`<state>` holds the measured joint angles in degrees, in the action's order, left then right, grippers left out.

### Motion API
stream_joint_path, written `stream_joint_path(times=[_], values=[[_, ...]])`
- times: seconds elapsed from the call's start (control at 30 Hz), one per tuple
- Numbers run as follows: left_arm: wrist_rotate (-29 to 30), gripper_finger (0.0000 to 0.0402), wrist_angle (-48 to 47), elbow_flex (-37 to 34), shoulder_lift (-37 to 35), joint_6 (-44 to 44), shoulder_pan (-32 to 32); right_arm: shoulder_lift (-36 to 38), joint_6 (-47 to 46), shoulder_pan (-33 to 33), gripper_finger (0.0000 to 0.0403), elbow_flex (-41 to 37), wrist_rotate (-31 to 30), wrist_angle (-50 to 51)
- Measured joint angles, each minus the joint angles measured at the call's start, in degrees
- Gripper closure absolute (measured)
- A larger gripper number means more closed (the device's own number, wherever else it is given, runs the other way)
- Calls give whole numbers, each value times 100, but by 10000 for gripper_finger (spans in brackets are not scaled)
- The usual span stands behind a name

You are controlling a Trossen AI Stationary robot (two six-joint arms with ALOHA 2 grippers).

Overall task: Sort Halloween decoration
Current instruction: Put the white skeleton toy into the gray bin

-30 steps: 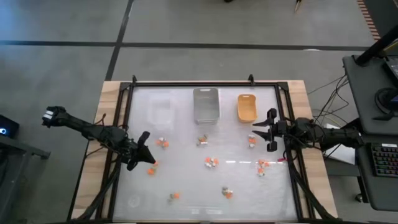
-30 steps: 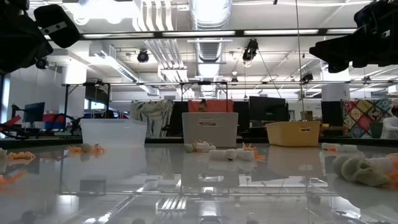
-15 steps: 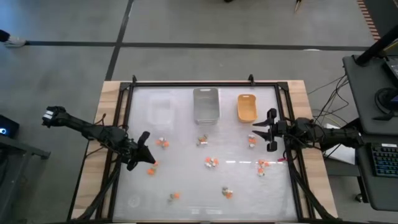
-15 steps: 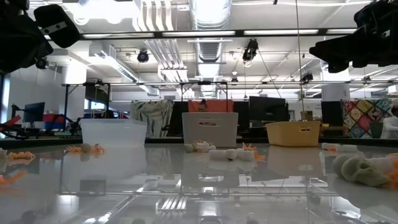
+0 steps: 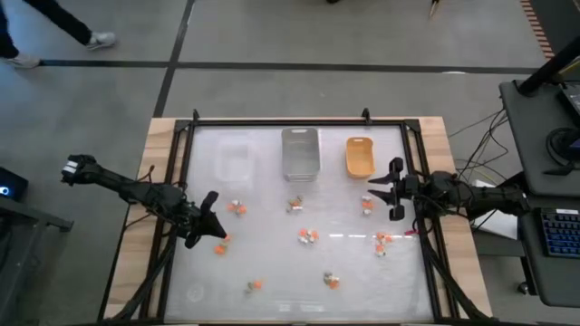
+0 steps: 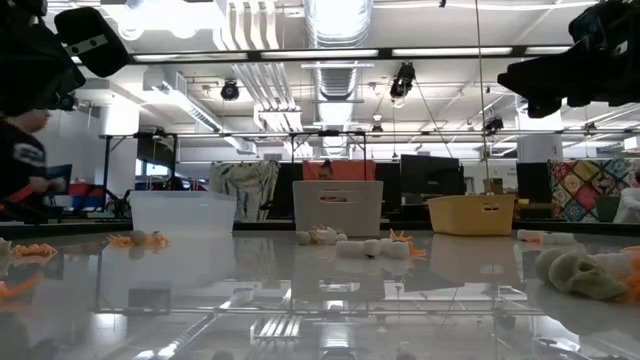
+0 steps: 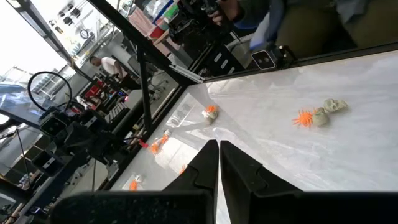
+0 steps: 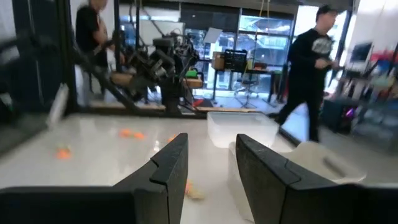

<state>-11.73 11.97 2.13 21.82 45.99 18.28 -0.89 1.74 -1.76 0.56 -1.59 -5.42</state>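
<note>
The Halloween decoration is scattered as tiny orange, white and tan trinkets over the white table: one (image 5: 237, 208), another (image 5: 309, 236), a third (image 5: 383, 242) and several more. My left gripper (image 5: 211, 197) hovers at the table's left, shut and empty, beside the trinket at its tip; in the left wrist view its fingers (image 7: 208, 163) press together. My right gripper (image 5: 376, 190) hangs at the right side, open with nothing in it, close to a trinket (image 5: 367, 205). The right wrist view shows its gap (image 8: 211, 165).
Three small trays stand in a row at the back: a clear tray (image 5: 234, 158), a grey tray (image 5: 300, 152) and an orange-yellow tray (image 5: 359, 156). A black frame (image 5: 299, 120) rims the table. A person (image 5: 54, 23) walks on the floor beyond the far left corner.
Both arms and all trinkets stay where they were. A person has walked into the top left of the high view and the left edge of the low view.
</note>
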Motion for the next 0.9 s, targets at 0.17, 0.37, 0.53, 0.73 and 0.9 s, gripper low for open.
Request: stream_joint_path(times=[0.17,0.37,0.53,0.73,0.9], values=[[368,402,4,-2,2,31,-3,-2,-2298,0,275,-1,-645,8],[-1231,402,1199,0,67,-476,12,-4,-3675,-2,275,14,-1061,3],[-1836,402,3334,1,143,-2465,10,-226,-3927,-2,278,377,-1205,51],[2109,402,3844,9,229,-5041,-41,-1143,-3936,-3,300,1134,-2087,988],[3829,402,3230,7,336,-5935,-39,-2079,-3806,-2,318,1864,-2277,2056]])
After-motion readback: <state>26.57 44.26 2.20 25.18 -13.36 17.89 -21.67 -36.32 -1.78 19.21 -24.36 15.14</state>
